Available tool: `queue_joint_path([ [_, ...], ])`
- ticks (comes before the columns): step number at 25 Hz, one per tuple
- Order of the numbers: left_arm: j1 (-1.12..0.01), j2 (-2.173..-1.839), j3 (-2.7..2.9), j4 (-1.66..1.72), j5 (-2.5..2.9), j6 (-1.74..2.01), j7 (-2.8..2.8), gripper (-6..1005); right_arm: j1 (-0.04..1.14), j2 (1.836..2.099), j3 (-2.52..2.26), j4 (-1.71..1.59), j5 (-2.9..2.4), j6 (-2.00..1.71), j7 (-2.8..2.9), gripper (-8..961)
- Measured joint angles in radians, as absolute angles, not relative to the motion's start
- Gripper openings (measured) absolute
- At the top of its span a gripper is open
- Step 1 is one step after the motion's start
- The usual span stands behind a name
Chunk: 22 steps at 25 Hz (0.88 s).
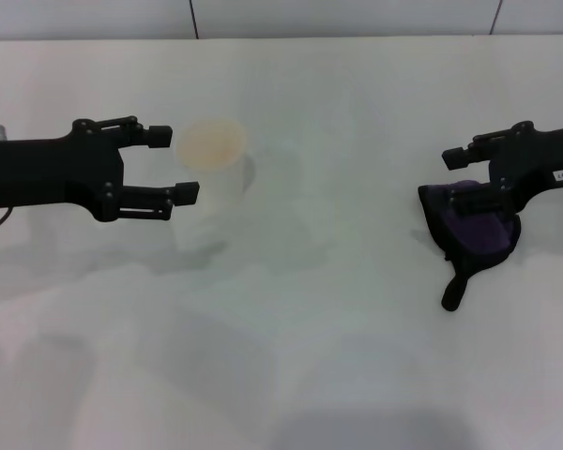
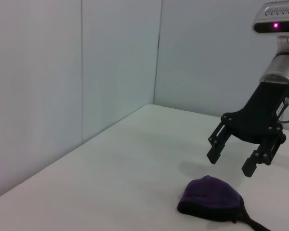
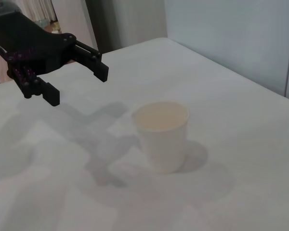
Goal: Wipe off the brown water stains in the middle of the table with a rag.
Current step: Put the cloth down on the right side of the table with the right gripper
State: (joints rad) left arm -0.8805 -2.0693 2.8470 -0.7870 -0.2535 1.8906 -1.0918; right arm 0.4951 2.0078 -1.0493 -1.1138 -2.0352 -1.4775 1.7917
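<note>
Table: large, smooth, plain white tabletop [image 1: 291, 375], reaching to a pale wall at the far side.

Left gripper: black left gripper [image 1: 180, 163] at the left of the head view, held above the table, pointing toward the cup. Fingers spread wide, holding nothing. Tips just beside the cup's rim, not around it. Also seen far off from the right wrist [image 3: 77, 79].

Right gripper: black right gripper [image 1: 450, 175] at the right of the head view, hanging over the rag. Fingers wide apart, holding nothing. From the left wrist [image 2: 229, 161], tips a little above the rag, not touching it.

Rag: dark purple soft cloth with black edging [image 1: 479, 234], lying in a bunched heap on the table at the right side, partly under the right gripper. Short black tail sticking out toward the near edge. Also seen in the left wrist view [image 2: 209, 197].

Cup: small white paper cup [image 1: 216, 164], standing upright near the middle of the table, well apart from the rag. Pale orange-brown look inside.

Brown stains: cannot tell; no clear blotch to make out on the tabletop.
</note>
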Motion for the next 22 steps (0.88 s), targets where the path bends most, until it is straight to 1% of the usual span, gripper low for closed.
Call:
queue_joint_path([
  [22, -0.865, -2.072, 2.847, -0.815, -0.242, 1.931, -1.106, 875, 0.497, 2.009, -1.061, -1.119, -2.032, -1.487, 1.814, 636],
])
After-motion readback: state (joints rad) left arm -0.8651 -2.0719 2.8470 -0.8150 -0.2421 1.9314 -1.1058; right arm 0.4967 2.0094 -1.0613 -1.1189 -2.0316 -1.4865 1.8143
